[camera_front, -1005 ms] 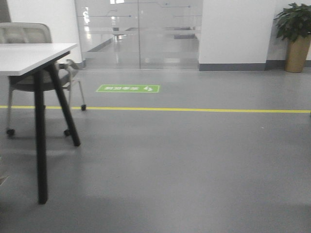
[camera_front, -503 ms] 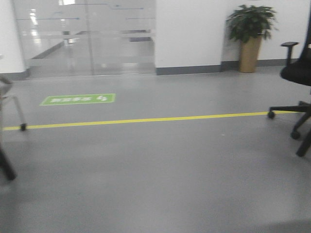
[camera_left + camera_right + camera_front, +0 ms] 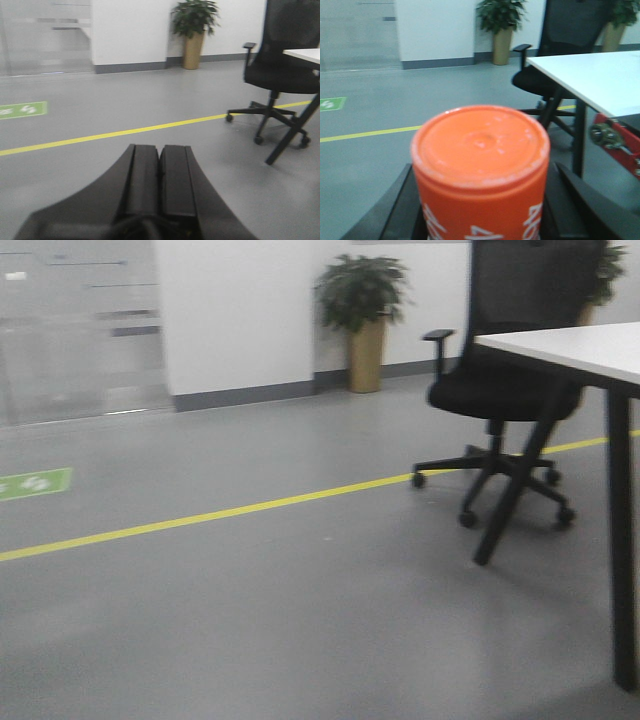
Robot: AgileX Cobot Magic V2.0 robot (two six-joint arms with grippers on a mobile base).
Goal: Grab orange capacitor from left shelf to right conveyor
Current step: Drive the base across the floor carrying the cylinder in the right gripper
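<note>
The orange capacitor (image 3: 480, 170), with white "4680" print on its side, fills the lower middle of the right wrist view. My right gripper (image 3: 482, 202) is shut on it, with black fingers (image 3: 402, 202) against both sides. My left gripper (image 3: 160, 150) is shut and empty, its two pads pressed together above the grey floor. A red metal edge with a silver bolt (image 3: 617, 142), seemingly the right conveyor's front, shows at the right border of the right wrist view. The left shelf is out of view.
A black office chair (image 3: 505, 390) and a white table with black legs (image 3: 580, 345) stand ahead on the right. A potted plant (image 3: 362, 315) stands by the far wall. A yellow line (image 3: 200, 515) and a green sign (image 3: 30, 483) mark the grey floor.
The front view has swung to the right. The earlier table and chair on the left have left the frame. The plant has shifted left. The black chair and white table have come in on the right.
</note>
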